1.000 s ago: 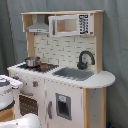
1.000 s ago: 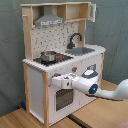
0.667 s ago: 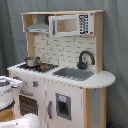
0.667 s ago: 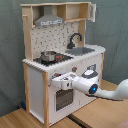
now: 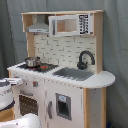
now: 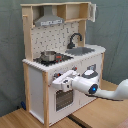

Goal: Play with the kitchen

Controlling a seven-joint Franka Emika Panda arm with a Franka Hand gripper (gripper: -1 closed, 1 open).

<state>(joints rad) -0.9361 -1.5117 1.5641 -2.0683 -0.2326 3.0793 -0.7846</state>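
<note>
1. We are seeing the white arm (image 6: 102, 90) reaching in from the second exterior view's right, roughly level, its gripper (image 6: 56, 83) pressing against the oven door (image 6: 62, 98); its fingers are set to closed.
2. The kitchen (image 6: 60, 60) is standing behind it, a small pot (image 6: 48, 56) sitting on the stove (image 5: 36, 66).

The arm (image 6: 102, 90) is white and rounded, a blue ring on its joint, ending in a white claw (image 6: 56, 82).

Behind the gripper (image 6: 56, 83), the kitchen (image 6: 65, 60) shows matt white panels edged in pale wood; its pot (image 6: 48, 55) above looks shiny metal.
</note>
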